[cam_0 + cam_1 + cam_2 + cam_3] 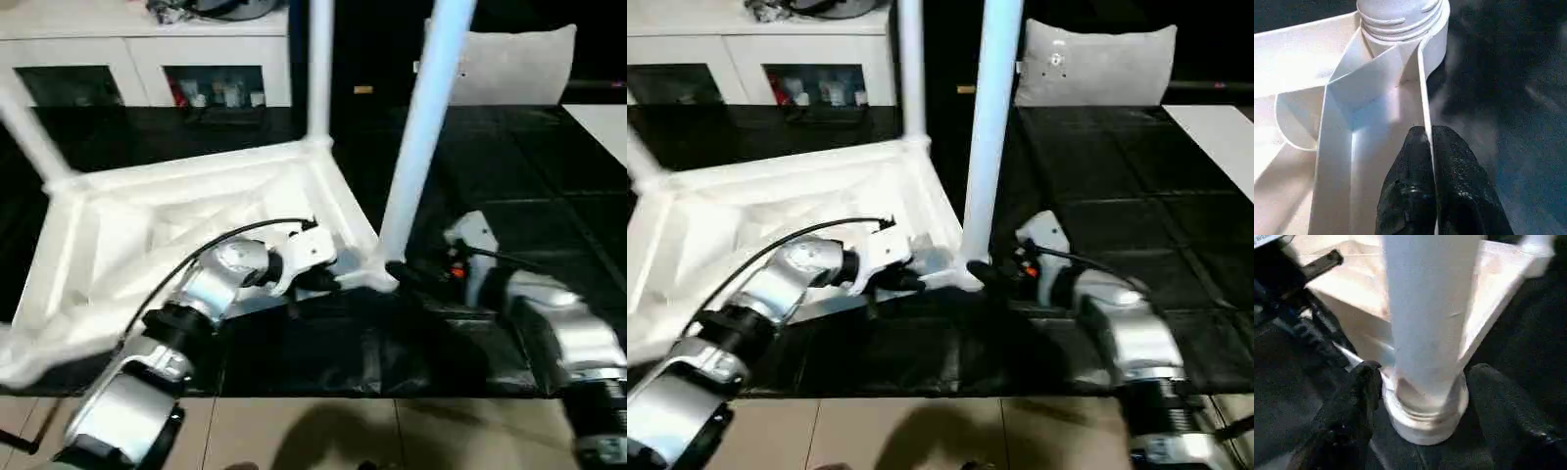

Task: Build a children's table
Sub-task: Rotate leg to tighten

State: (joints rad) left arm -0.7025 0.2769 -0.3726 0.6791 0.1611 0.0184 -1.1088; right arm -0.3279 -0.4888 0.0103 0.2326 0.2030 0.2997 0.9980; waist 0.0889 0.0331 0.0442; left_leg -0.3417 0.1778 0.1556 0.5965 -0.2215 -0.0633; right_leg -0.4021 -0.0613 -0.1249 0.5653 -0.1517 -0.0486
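The children's table lies upside down on a black mat, the ribbed underside of its white top [176,220] facing up. White legs stand in its corner sockets: one at the far left [24,127], one at the far right [318,69] and one at the near right [426,127]. My left gripper [1426,147] is shut on the thin rim wall of the top, close to the near right socket [1400,14]. At the foot of the near right leg [1430,308], my right gripper [1425,377] is open, one black finger on each side of the threaded collar.
A white cabinet [147,49] with glass doors runs along the back. A grey cushion [1097,64] leans behind the legs, and a white sheet [607,127] lies at the far right. Pale floor tiles [323,431] border the mat's near edge.
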